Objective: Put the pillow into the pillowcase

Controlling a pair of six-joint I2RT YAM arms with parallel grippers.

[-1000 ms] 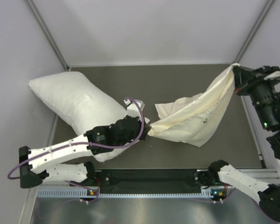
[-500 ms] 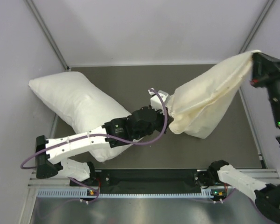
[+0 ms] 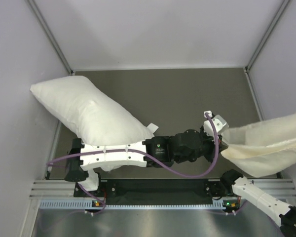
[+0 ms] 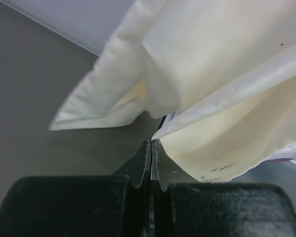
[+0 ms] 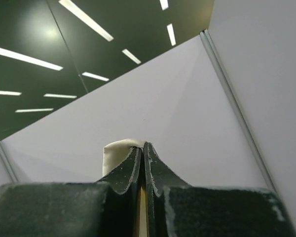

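Observation:
The plump white pillow (image 3: 89, 116) lies on the table at the left. The cream pillowcase (image 3: 269, 148) hangs in the air at the right, stretched between both grippers. My left gripper (image 3: 222, 140) reaches far right across the table and is shut on the pillowcase's near edge; in the left wrist view (image 4: 152, 148) the cream cloth (image 4: 222, 89) spreads out from its closed tips. My right gripper (image 5: 143, 148) is out of the top view, points up at the walls, and is shut on a pillowcase corner (image 5: 118, 153).
The dark table top (image 3: 177, 98) is boxed in by pale walls at the left, back and right. The left arm (image 3: 123, 153) lies across the pillow's near corner. A metal rail (image 3: 153, 197) runs along the near edge.
My left gripper has swept far to the right with the pillowcase edge. My right gripper has lifted out of the top view, pulling the pillowcase up and right, away from the pillow.

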